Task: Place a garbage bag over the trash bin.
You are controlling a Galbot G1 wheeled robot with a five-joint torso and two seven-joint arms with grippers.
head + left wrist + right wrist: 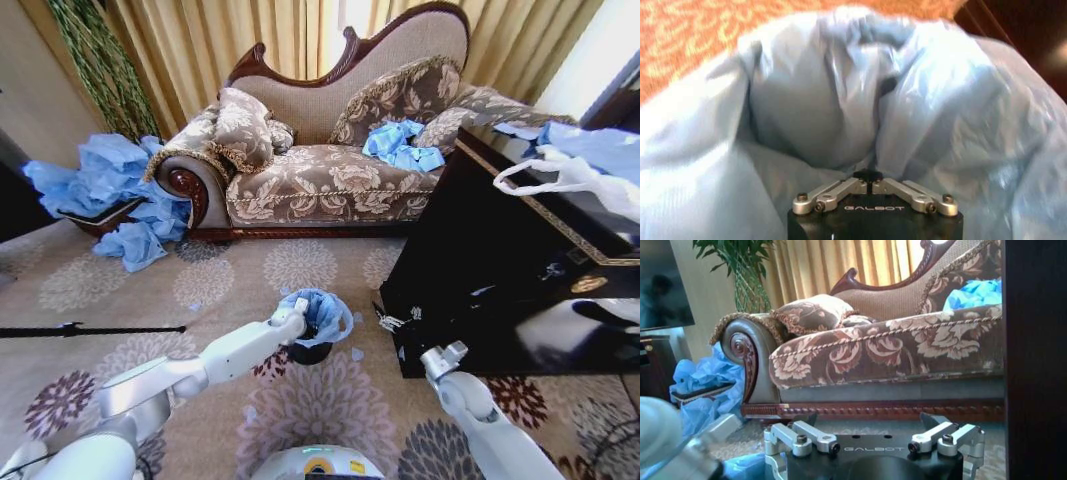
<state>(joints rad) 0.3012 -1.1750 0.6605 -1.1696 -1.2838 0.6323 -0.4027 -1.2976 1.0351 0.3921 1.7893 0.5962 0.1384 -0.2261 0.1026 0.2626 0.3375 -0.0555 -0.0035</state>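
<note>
Carpet (200, 285) in front of the sofa (330, 150) bears the trash bin (310, 352), with the garbage bag (318, 312) draped over its mouth. The left gripper (292, 318) sits at the bag's near-left rim, its linkage folded together, pinching blue film. The right gripper (445, 357), spread wide and empty, hovers to the right beside the black cabinet (500, 260).

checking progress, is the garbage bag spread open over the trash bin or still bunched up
Spread open: the garbage bag drapes over the trash bin's top, its hollow showing in the left wrist view, left claw at its rim.
</note>
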